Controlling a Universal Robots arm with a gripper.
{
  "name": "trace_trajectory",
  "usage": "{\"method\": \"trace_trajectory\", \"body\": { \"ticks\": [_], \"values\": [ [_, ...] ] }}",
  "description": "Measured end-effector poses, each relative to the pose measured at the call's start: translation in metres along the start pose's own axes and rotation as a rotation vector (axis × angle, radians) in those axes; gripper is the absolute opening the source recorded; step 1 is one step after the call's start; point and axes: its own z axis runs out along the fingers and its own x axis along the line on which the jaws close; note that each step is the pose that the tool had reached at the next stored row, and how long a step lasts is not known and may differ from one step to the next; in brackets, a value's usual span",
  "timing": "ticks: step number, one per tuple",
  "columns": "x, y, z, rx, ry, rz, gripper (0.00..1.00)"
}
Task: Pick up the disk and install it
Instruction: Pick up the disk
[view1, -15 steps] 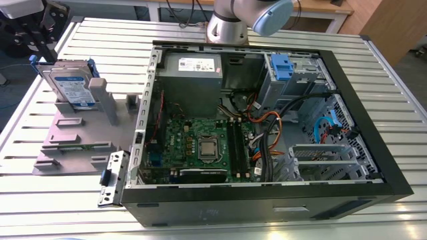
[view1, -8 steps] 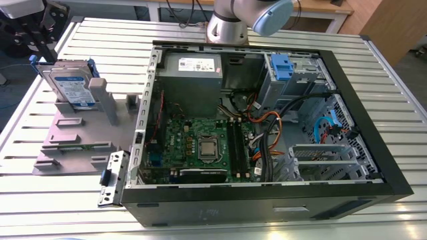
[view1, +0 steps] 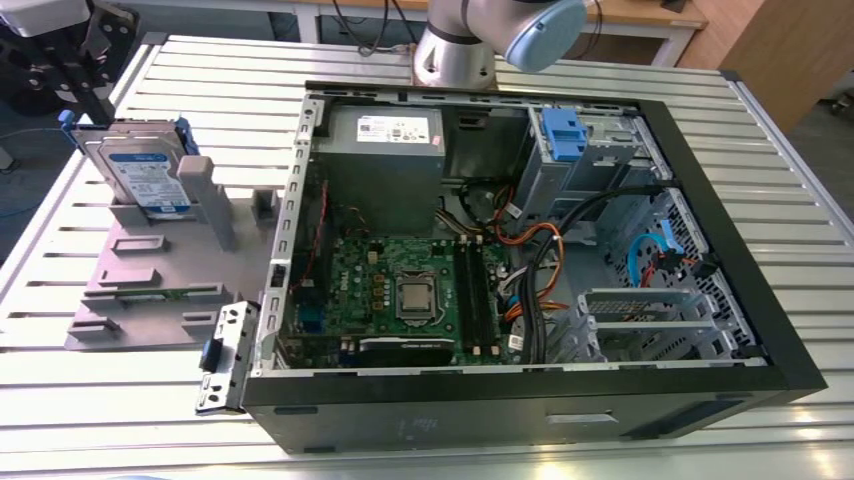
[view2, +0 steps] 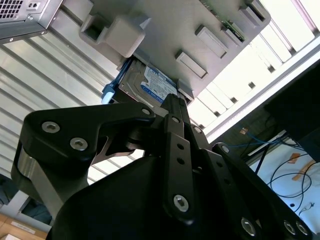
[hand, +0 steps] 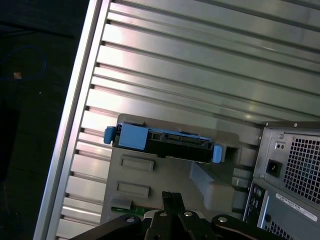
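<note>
My black metal gripper (hand: 171, 196), clenched shut on nothing, hovers with the flat silver disk (hand: 165, 145), blue-railed and blue-and-white labelled, standing on edge just ahead of it in a grey plastic holder (hand: 150, 176).

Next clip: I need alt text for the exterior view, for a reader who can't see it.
A silver disk with blue rails stands upright in a grey holder on a slatted metal table, with the arm's gripper close by its top edge. To the exterior view's right lies an open computer case, its green motherboard and cables exposed.
</note>
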Motion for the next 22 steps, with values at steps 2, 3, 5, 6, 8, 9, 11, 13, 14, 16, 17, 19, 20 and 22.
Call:
{"method": "trace_trajectory", "body": {
  "ticks": [2,3,5,6,8,9,11,13,14,16,17,19,20,22],
  "values": [
    [0.0000,0.0000,0.0000,-0.0001,0.0001,-0.002,0.11],
    [0.0000,0.0000,0.0000,-0.0001,0.0001,-0.003,0.11],
    [0.0000,0.0000,0.0000,-0.0002,0.0001,-0.005,0.11],
    [0.0000,0.0000,0.0000,-0.0002,0.0001,-0.006,0.11],
    [0.0000,0.0000,0.0000,-0.0002,0.0002,-0.008,0.11],
    [0.0000,0.0000,0.0000,-0.0002,0.0001,-0.009,0.11],
    [0.0000,0.0000,0.0000,-0.0003,0.0001,-0.011,0.11],
    [0.0000,0.0000,0.0000,-0.0004,0.0001,-0.013,0.11],
    [0.0000,0.0000,0.0000,-0.0004,0.0001,-0.013,0.11],
    [0.0000,0.0000,0.0000,-0.0004,0.0001,-0.015,0.11],
    [0.0000,0.0000,0.0000,-0.0004,0.0002,-0.016,0.11],
    [0.0000,0.0000,0.0000,-0.0005,0.0002,-0.018,0.11],
    [0.0000,0.0000,0.0000,-0.0005,0.0002,-0.018,0.11],
    [0.0000,0.0000,0.0000,-0.0006,0.0002,-0.020,0.11]
  ]
}}
